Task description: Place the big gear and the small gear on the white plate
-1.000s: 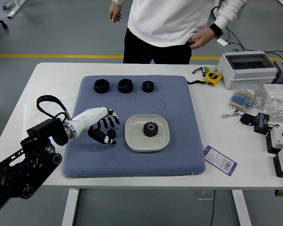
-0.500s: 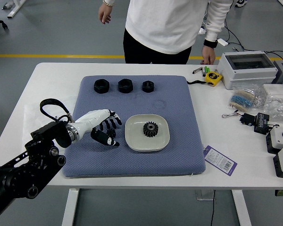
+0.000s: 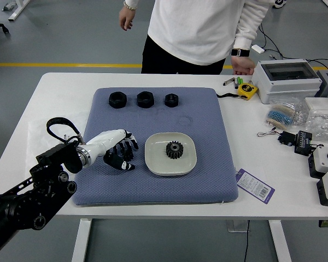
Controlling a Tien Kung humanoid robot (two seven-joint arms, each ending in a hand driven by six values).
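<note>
A white table (image 3: 262, 207) is filling most of the view, and a person (image 3: 194, 27) in a white top is standing at its far side. The robot's left arm (image 3: 38, 191), black, is reaching in from the left over a blue-gray mat (image 3: 158, 191). A pale box (image 3: 287, 84) with a dark window is sitting at the table's far right. The robot's left hand (image 3: 106, 143), black and white, is reaching low over the mat's left part, at the small gear; whether it is standing apart or clamping on that gear, I cannot tell. A pale plate (image 3: 153, 168) is resting on the mat, just beside this hand. One of the person's hands (image 3: 127, 18) is hanging beyond the table; the other (image 3: 243, 65) is resting by its far edge. Three black nuts (image 3: 145, 99) are lying in a row near the mat's far edge. The big gear (image 3: 174, 149) is lying on the plate, and the small gear (image 3: 129, 155), partly hidden, is showing at the left hand, off the plate
</note>
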